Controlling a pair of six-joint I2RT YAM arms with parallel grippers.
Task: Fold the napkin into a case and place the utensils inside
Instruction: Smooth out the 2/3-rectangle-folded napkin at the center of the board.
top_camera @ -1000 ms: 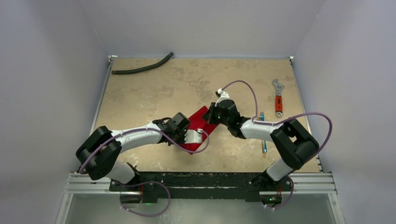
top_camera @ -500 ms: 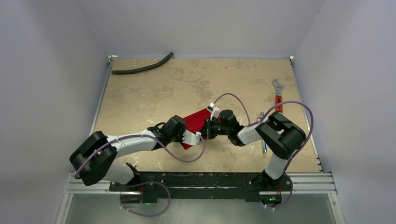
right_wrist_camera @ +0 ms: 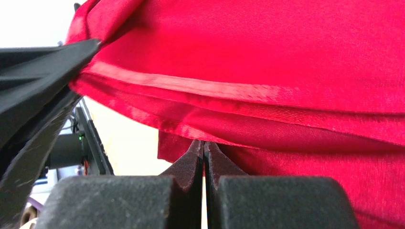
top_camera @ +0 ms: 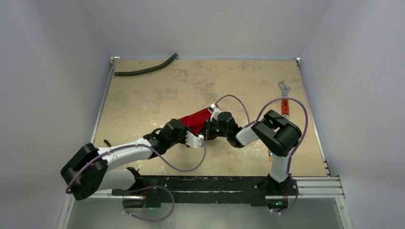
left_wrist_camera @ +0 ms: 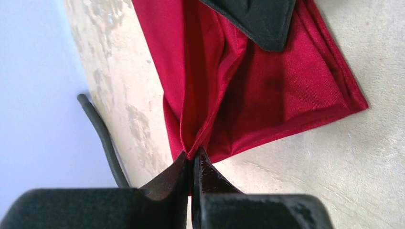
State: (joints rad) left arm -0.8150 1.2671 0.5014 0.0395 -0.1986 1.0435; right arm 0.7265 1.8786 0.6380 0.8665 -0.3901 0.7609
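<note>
The red napkin (top_camera: pixel 195 119) lies bunched in loose folds at the table's middle, partly lifted between my two grippers. My left gripper (left_wrist_camera: pixel 194 155) is shut on a pinched fold at the napkin's (left_wrist_camera: pixel 267 90) near edge. Facing it from the right, my right gripper (right_wrist_camera: pixel 204 145) is shut on a lower hem of the napkin (right_wrist_camera: pixel 267 57), with cloth draped above its fingers. In the top view the left gripper (top_camera: pixel 190 132) and right gripper (top_camera: pixel 205 130) almost meet. The utensils are mostly hidden behind my right arm; only a tip (top_camera: pixel 270 153) shows.
An orange-handled wrench (top_camera: pixel 285 106) lies at the right side of the table, just beyond my right elbow. A black curved hose (top_camera: pixel 145 69) rests along the far left edge and shows as the hose (left_wrist_camera: pixel 101 138) in the left wrist view. Grey walls enclose the table.
Both grippers have bunched the napkin, partly lifting it. My right elbow has swung in over the utensils and covers them.
</note>
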